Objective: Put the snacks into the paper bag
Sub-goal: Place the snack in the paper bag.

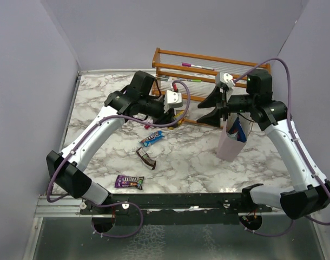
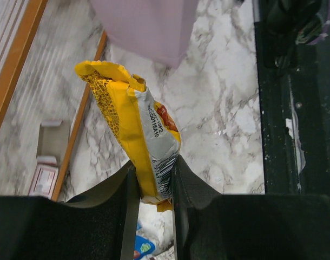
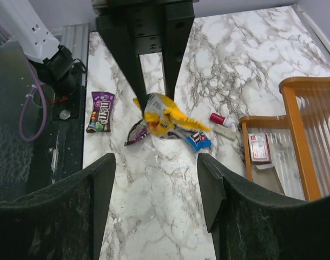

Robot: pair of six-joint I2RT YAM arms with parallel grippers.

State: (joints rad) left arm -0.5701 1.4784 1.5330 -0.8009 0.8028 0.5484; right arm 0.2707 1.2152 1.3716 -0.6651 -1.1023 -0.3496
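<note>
My left gripper (image 2: 154, 179) is shut on a yellow snack packet (image 2: 135, 124) and holds it above the table; the top view shows that gripper (image 1: 175, 117) in front of the rack. The pale pinkish-lilac paper bag (image 1: 229, 145) stands at the right with a blue-white snack (image 1: 238, 130) sticking out of it. It also shows in the left wrist view (image 2: 149, 27). My right gripper (image 1: 209, 108) is open and empty, left of the bag. On the table lie a blue-white bar (image 1: 152, 138), a dark brown wrapper (image 1: 146, 158) and a purple packet (image 1: 129, 181).
A wooden rack with clear shelves (image 1: 208, 67) stands at the back. A small red cylinder (image 3: 218, 119) and a flat white card (image 3: 259, 149) lie by the rack's foot. The black front rail (image 1: 170, 201) runs along the near edge.
</note>
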